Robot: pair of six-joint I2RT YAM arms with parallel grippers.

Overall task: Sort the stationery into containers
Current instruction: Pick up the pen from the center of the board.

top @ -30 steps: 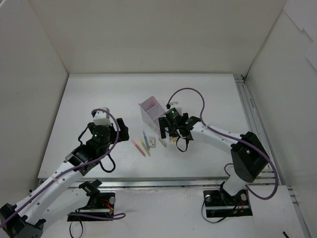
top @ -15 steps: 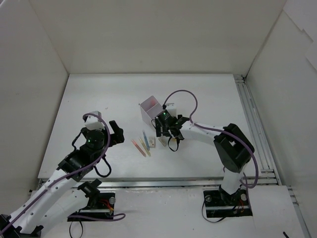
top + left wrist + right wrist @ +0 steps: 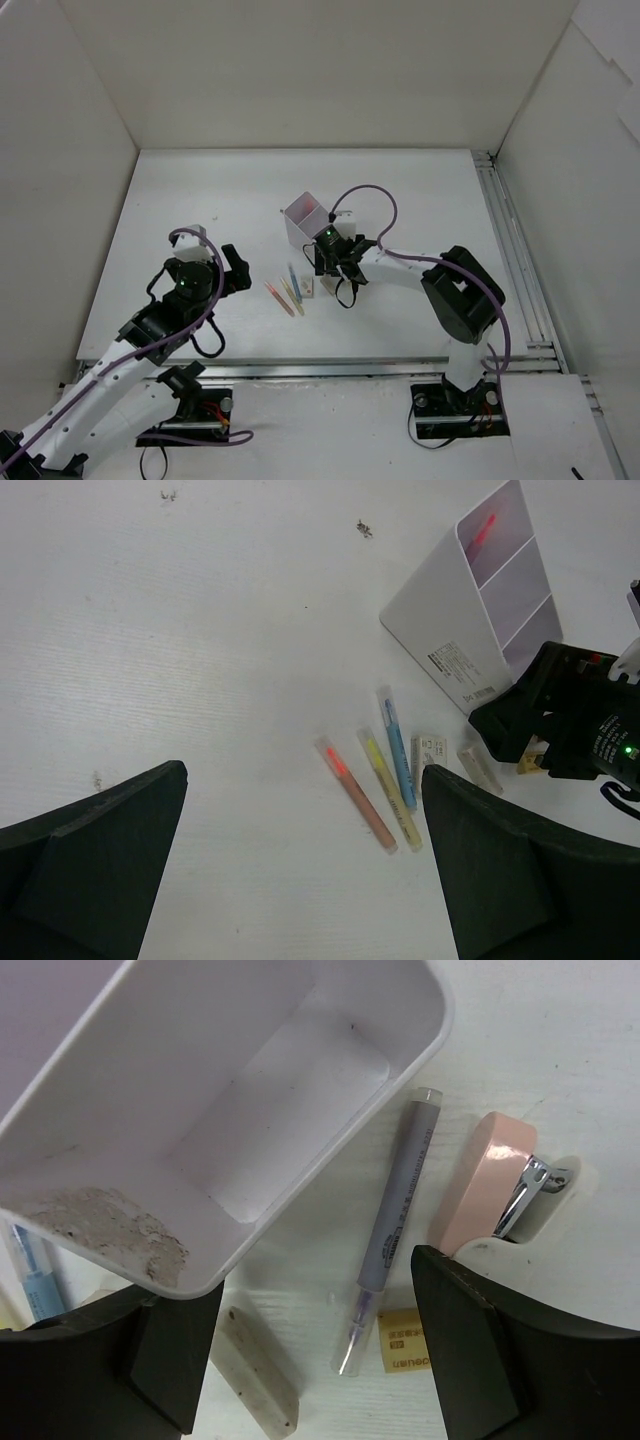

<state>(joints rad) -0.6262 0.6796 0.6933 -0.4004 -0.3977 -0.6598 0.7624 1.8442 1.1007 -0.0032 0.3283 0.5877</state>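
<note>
The translucent lavender container (image 3: 306,221) stands mid-table, with a pink pen (image 3: 483,530) in its far compartment. Pink (image 3: 355,793), yellow (image 3: 388,788) and blue (image 3: 396,742) pens lie side by side near a white eraser (image 3: 428,755). My right gripper (image 3: 315,1360) hangs low beside the container (image 3: 230,1110), open, its jaws on either side of a purple pen's (image 3: 395,1230) tip without touching it. A whitish eraser (image 3: 255,1375) and a tan eraser (image 3: 405,1345) lie between its fingers. My left gripper (image 3: 300,880) is open and empty, left of the pens.
A pink stapler-like object (image 3: 485,1185) with a metal clip lies right of the purple pen, close to my right gripper's right finger (image 3: 480,1360). The container's corner overhangs the left finger (image 3: 150,1360). White walls enclose the table (image 3: 200,200).
My right gripper has slid left toward the container and its jaws have narrowed. My left arm pulled back leftward, away from the pens, then held still.
</note>
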